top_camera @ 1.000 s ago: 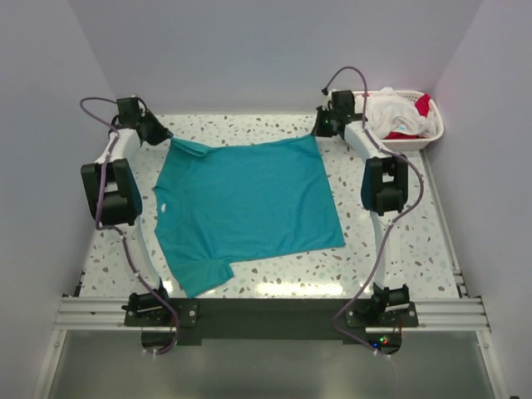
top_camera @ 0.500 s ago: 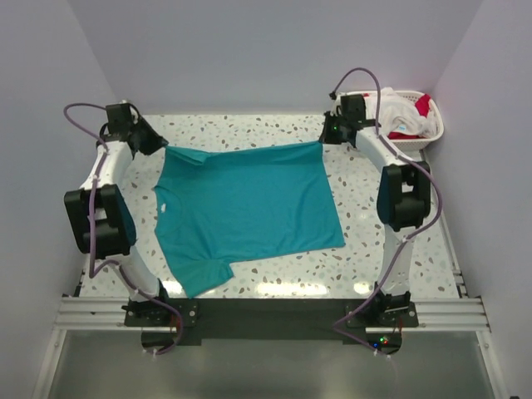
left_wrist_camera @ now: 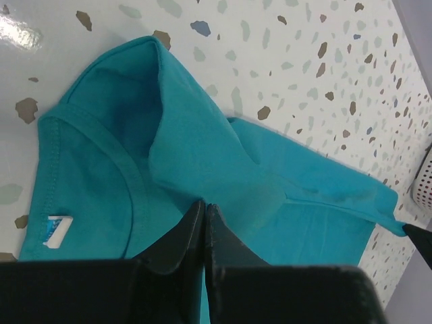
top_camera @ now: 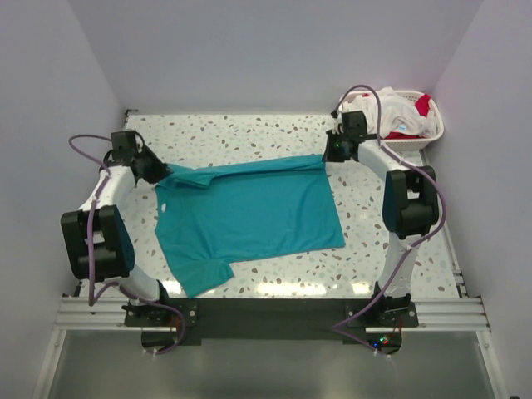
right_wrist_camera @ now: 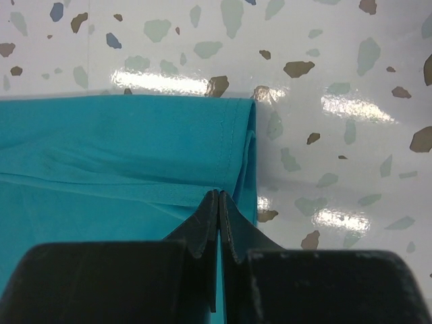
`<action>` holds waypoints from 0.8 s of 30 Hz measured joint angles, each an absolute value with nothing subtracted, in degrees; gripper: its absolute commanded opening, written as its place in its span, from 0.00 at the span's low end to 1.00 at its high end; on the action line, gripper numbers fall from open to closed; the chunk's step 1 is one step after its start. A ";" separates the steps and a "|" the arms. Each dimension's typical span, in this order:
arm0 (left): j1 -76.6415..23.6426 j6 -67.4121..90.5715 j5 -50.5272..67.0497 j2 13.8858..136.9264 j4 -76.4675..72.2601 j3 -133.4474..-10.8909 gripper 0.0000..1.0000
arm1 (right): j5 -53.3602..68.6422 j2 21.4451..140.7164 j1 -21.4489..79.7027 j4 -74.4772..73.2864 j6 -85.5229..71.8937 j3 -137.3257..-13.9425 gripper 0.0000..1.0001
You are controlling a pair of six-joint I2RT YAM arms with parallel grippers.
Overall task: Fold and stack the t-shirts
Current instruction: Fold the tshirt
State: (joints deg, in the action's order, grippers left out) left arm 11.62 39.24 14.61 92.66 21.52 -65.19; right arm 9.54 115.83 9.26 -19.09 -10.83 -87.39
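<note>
A teal t-shirt (top_camera: 249, 216) lies spread on the table with its far edge folded over toward me. My left gripper (top_camera: 156, 173) is shut on the shirt's far left sleeve and shoulder; in the left wrist view (left_wrist_camera: 204, 206) the jaws pinch the teal fabric beside the neck. My right gripper (top_camera: 331, 155) is shut on the shirt's far right hem corner; in the right wrist view (right_wrist_camera: 219, 197) the jaws clamp the folded hem. White and red t-shirts (top_camera: 397, 116) lie bunched in the basket at the far right.
A white lattice basket (top_camera: 431, 131) stands at the far right corner, just behind my right arm. The speckled table (top_camera: 241, 133) shows bare behind the folded edge. Walls close in on the left, right and back.
Both grippers have pulled the shirt's far edge toward me, laying it over the shirt's body. The far strip of table is now uncovered.
</note>
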 measured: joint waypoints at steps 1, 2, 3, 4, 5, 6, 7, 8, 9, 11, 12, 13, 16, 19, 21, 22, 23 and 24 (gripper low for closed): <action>11.62 39.62 14.68 91.57 21.26 -63.88 0.00 | 9.52 115.74 9.26 -18.74 -10.85 -87.02 0.00; 11.62 39.97 14.63 90.32 20.78 -62.30 0.00 | 9.52 115.63 9.26 -18.39 -10.85 -86.54 0.00; 11.62 40.32 14.61 89.03 20.62 -60.82 0.00 | 9.52 115.48 9.26 -18.06 -10.87 -85.80 0.00; 11.62 40.97 14.59 87.74 20.14 -59.18 0.00 | 9.52 115.28 9.26 -17.89 -10.87 -85.03 0.00; 11.62 41.39 14.59 86.52 19.84 -57.63 0.00 | 9.52 115.11 9.26 -17.82 -10.90 -84.29 0.00; 11.62 41.71 14.57 85.45 19.49 -56.12 0.00 | 9.50 115.02 9.26 -17.72 -10.94 -83.66 0.00; 11.62 42.17 14.55 84.66 18.96 -54.85 0.00 | 9.50 115.02 9.26 -17.58 -11.00 -83.07 0.00; 11.62 42.63 14.55 83.88 18.24 -53.28 0.00 | 9.50 115.02 9.26 -17.45 -11.09 -82.59 0.00; 11.62 43.07 14.52 83.31 17.78 -51.86 0.00 | 9.50 115.02 9.26 -17.26 -11.16 -82.00 0.00; 11.68 44.01 14.52 82.89 16.73 -49.39 0.00 | 9.50 115.02 9.26 -16.91 -11.38 -81.03 0.00; 11.70 44.40 14.55 82.89 16.32 -48.31 0.00 | 9.52 115.02 9.26 -16.71 -11.51 -80.53 0.00; 11.79 44.66 14.57 82.89 15.68 -47.22 0.00 | 9.50 115.02 9.26 -16.56 -11.55 -80.14 0.00; 12.03 45.47 14.66 82.89 14.76 -45.01 0.00 | 9.37 115.02 9.26 -16.25 -11.57 -79.31 0.00; 12.16 45.63 14.90 82.89 14.24 -44.10 0.00 | 8.67 115.02 9.26 -16.05 -11.57 -79.24 0.00; 12.27 45.87 15.16 82.76 14.00 -43.94 0.00 | 8.47 115.02 9.26 -15.79 -11.57 -79.24 0.00; 12.36 45.91 15.27 82.54 13.91 -43.81 0.00 | 8.45 115.02 9.26 -15.81 -11.57 -79.24 0.00; 12.38 45.93 15.31 82.21 13.89 -43.68 0.00 | 8.45 115.02 9.26 -15.75 -11.57 -79.24 0.00; 12.38 45.93 15.42 81.80 13.91 -43.57 0.00 | 8.45 115.02 9.26 -15.73 -11.57 -79.24 0.00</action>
State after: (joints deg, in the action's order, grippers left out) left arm 12.38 45.93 15.42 81.80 13.91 -43.57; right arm 8.45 115.02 9.26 -15.73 -11.57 -79.24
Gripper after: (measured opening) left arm 0.066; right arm 0.011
